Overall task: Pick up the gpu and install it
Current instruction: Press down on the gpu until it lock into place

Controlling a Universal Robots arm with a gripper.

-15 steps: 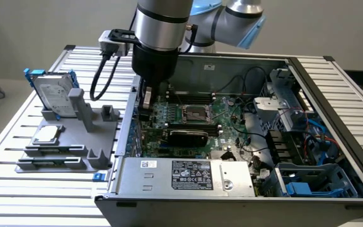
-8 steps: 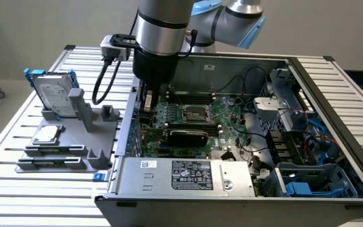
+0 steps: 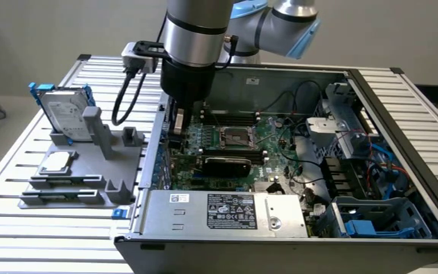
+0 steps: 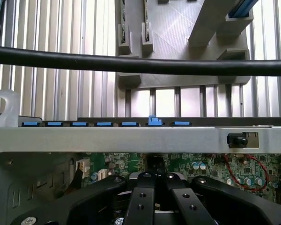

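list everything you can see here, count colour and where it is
computer case: one, dark grey, open on the slatted table, the exterior view's right
motherboard: one, green, inside the case
gpu: one, black cover, lying on the motherboard below the processor socket
power supply: one, silver with a black label, front of the case
hard drive: one, silver in a blue frame, upright on the grey holder
grey holder: one, grey, on the table at the exterior view's left
slatted table: one, silver, under everything
black cable: one, black, across the wrist view
gripper: one, black, jaws shut, low over the motherboard by the case wall
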